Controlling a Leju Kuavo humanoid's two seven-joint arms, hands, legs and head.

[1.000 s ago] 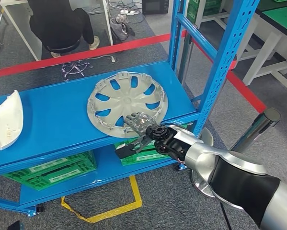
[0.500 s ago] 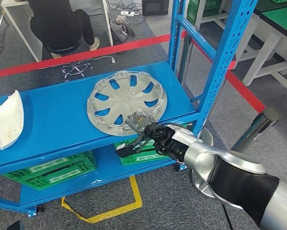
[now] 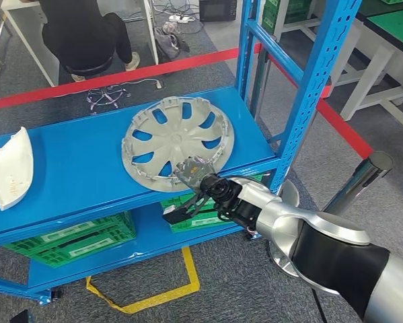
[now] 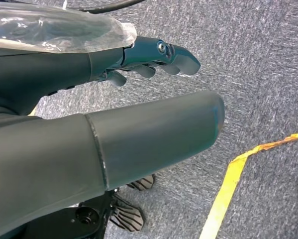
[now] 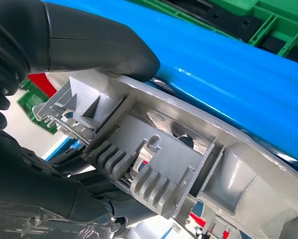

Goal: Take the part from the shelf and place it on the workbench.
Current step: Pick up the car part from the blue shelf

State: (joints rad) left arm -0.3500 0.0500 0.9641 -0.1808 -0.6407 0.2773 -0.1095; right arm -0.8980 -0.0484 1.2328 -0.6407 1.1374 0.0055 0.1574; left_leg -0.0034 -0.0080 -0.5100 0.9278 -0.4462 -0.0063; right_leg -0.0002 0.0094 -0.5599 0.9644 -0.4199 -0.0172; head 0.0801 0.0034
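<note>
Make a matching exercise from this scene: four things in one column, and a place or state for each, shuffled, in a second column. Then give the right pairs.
Things:
1. hubcap
2. white part
3. green crates
4. left hand

Places or states:
A. hangs over grey carpet, holding nothing
B. on the lower level of the blue shelf
C. near edge gripped by the right hand
D. lies at the far left end of the upper shelf

Pairs: 1-C, 2-D, 3-B, 4-A

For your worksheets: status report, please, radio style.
Right hand grips wheel cover rim. Cover on blue shelf. Left hand open above floor. Shelf post close by.
</note>
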